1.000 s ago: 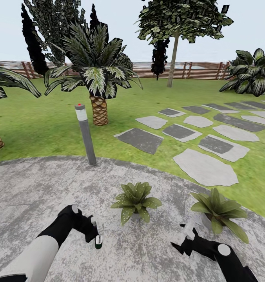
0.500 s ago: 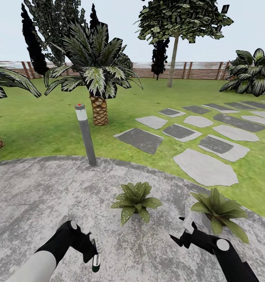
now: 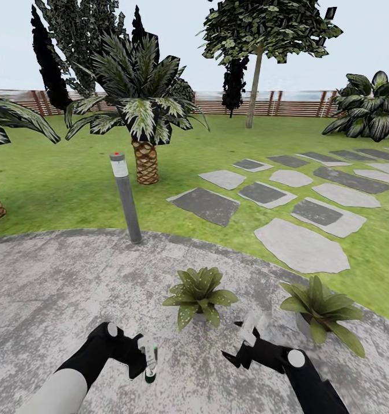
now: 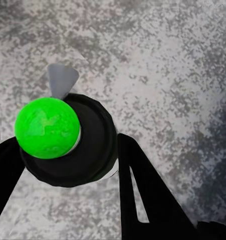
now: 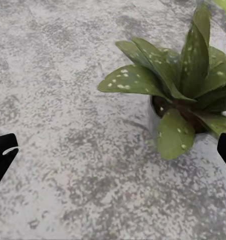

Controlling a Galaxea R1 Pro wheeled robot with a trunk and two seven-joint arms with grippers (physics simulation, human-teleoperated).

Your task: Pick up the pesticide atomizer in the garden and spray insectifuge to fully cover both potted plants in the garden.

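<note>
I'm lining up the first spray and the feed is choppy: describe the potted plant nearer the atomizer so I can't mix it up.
On the round grey paved patio, past the left gripper holding the pesticide atomizer, sits a low rosette. Its leaves are white-speckled; the other potted plant, off to the right, looks plain green.

Grey mottled patio (image 3: pixel 56 276); bollard lamp (image 3: pixel 125 198) at lawn (image 3: pixel 62 190) edge; palm (image 3: pixel 140 103), stepping stones (image 3: pixel 301 244), slatted fence (image 3: pixel 286 103) bkgd.

no readable text, pale label on the pesticide atomizer (image 3: pixel 151 357) too small to make out, no numbers, no signs
</note>
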